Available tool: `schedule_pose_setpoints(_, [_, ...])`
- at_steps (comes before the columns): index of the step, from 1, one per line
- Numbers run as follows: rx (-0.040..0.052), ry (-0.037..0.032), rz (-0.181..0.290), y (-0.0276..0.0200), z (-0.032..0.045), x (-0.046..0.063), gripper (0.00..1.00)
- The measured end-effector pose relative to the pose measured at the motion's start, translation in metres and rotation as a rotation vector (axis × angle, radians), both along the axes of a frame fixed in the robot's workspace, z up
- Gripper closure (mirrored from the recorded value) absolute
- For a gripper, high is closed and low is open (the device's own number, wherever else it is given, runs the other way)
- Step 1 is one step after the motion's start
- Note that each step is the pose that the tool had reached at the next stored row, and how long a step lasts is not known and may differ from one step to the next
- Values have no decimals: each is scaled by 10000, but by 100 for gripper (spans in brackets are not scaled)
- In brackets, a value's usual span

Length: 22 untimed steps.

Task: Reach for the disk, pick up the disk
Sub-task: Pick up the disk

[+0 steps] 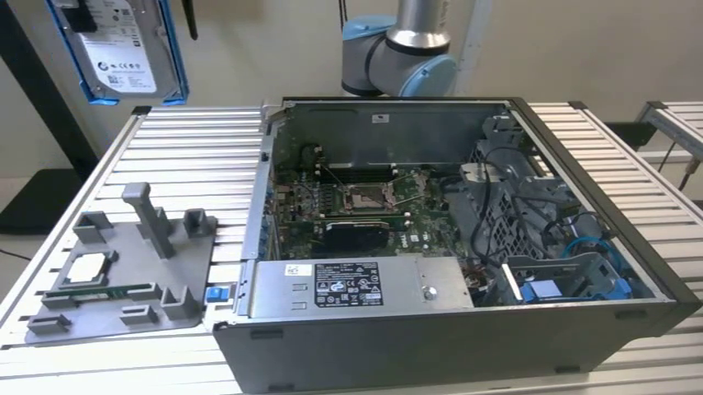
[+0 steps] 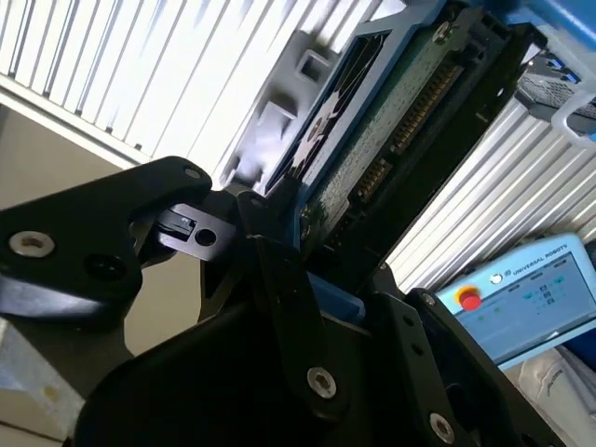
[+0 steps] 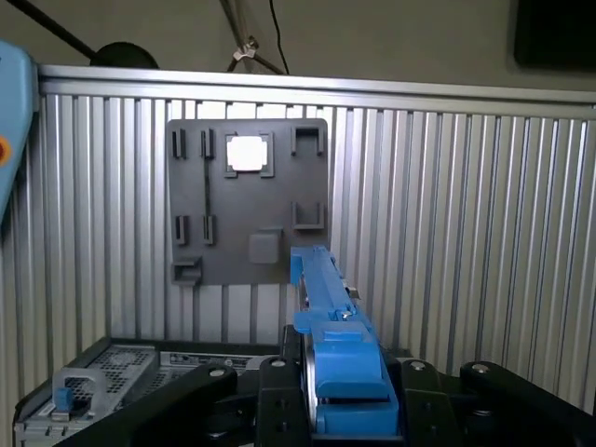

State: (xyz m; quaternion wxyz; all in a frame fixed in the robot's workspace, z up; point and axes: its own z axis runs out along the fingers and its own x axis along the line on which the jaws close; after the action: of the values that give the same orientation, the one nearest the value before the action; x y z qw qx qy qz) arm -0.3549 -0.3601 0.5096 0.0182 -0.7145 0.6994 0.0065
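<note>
The open computer case lies on the slatted table, its side panel off and the boards inside exposed. Just beside the case, on the exterior view's left, a grey fixture plate rests on the table with a small square chip seated in one pocket.

Farther back, past the case's far corner on the exterior view's left and well above the table, the disk hangs upright in the air. Its white label faces the camera and a blue rail runs down its side.

In the first wrist view the tool has its black fingers drawn in tight on the disk, clamping one end. The second wrist view shows the same grip on the disk's underside. Behind the case stands the arm.
</note>
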Motion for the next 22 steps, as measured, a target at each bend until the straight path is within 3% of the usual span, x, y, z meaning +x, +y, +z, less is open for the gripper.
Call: schedule_pose_setpoints(22, [0, -1, 0, 0, 0, 747, 100])
